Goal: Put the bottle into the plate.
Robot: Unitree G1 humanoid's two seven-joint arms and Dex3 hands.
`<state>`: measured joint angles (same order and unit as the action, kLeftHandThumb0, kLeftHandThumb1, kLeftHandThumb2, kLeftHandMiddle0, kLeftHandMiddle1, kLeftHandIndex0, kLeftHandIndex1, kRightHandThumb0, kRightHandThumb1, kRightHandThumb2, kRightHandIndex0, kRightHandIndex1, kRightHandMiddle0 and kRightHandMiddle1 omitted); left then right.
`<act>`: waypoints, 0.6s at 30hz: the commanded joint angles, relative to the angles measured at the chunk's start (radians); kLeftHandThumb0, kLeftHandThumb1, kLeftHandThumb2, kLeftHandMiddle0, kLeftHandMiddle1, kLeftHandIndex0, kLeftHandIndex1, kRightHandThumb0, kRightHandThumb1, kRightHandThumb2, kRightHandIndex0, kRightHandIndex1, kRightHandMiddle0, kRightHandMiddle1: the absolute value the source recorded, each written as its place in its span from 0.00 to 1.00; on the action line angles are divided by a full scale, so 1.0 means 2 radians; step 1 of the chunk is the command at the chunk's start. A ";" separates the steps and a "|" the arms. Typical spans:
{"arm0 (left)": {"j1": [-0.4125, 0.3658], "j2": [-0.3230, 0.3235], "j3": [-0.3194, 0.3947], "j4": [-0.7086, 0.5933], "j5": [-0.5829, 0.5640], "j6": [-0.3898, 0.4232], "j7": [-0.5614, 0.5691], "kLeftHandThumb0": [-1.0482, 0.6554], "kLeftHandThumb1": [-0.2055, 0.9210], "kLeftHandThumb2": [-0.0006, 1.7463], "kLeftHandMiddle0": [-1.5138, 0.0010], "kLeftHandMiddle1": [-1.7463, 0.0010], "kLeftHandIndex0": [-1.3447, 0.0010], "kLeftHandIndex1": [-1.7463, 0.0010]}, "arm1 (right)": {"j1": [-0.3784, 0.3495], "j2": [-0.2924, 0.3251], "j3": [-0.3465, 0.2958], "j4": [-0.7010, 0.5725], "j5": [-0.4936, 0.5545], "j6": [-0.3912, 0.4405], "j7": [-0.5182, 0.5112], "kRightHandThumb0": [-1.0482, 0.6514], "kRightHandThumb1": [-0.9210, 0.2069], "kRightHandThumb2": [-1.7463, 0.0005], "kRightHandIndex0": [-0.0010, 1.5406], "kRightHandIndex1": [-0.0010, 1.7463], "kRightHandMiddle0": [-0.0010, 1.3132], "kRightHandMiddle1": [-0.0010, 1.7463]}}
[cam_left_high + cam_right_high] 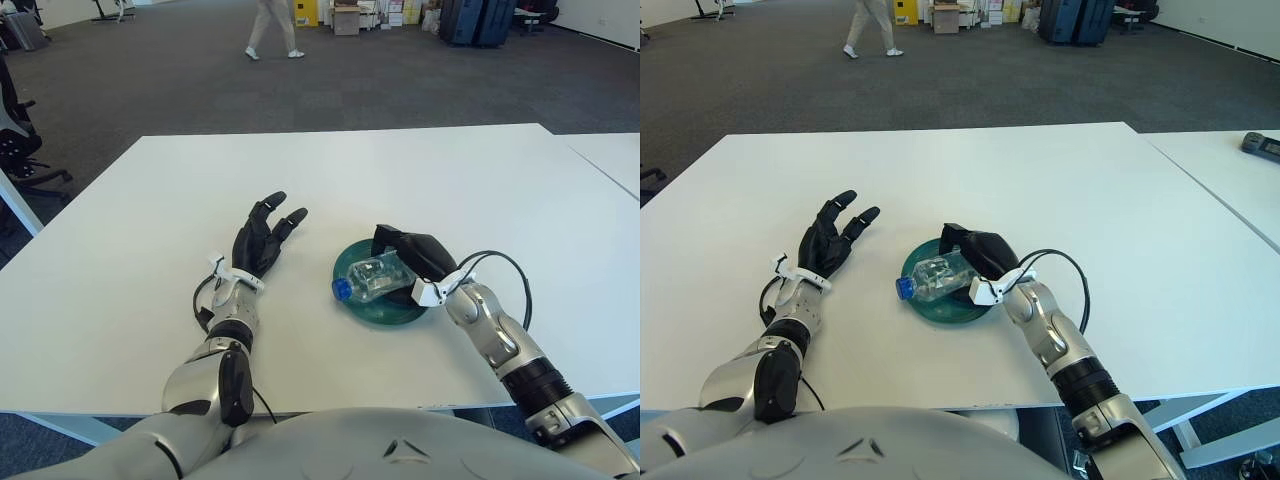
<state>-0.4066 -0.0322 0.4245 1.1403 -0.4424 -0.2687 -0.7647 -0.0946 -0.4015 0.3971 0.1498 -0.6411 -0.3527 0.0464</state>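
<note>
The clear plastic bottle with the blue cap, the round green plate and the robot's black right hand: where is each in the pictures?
Clear plastic bottle with blue cap (372, 277): left eye view, on its body.
Round green plate (385, 311): left eye view, on its near rim.
Black right hand (412, 252): left eye view, on its back.
</note>
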 commanded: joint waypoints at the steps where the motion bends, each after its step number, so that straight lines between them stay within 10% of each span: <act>1: 0.028 -0.003 0.005 0.019 0.000 0.000 0.002 0.11 1.00 0.54 0.66 0.65 0.85 0.36 | -0.026 -0.035 0.000 0.011 0.004 -0.046 0.017 0.14 0.08 0.69 0.05 0.36 0.06 0.56; 7: 0.030 -0.005 0.004 0.019 0.002 -0.013 0.000 0.12 1.00 0.54 0.65 0.64 0.85 0.36 | -0.032 -0.055 -0.002 0.020 0.019 -0.091 0.039 0.02 0.01 0.67 0.01 0.04 0.01 0.20; 18: 0.028 -0.004 0.006 0.021 0.001 -0.007 0.000 0.13 1.00 0.54 0.66 0.65 0.86 0.37 | -0.034 -0.057 -0.015 0.015 0.054 -0.112 0.062 0.00 0.00 0.65 0.00 0.00 0.00 0.01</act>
<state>-0.4053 -0.0358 0.4240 1.1420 -0.4314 -0.3084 -0.7652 -0.1363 -0.5123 0.3862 0.1861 -0.5598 -0.5735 0.1541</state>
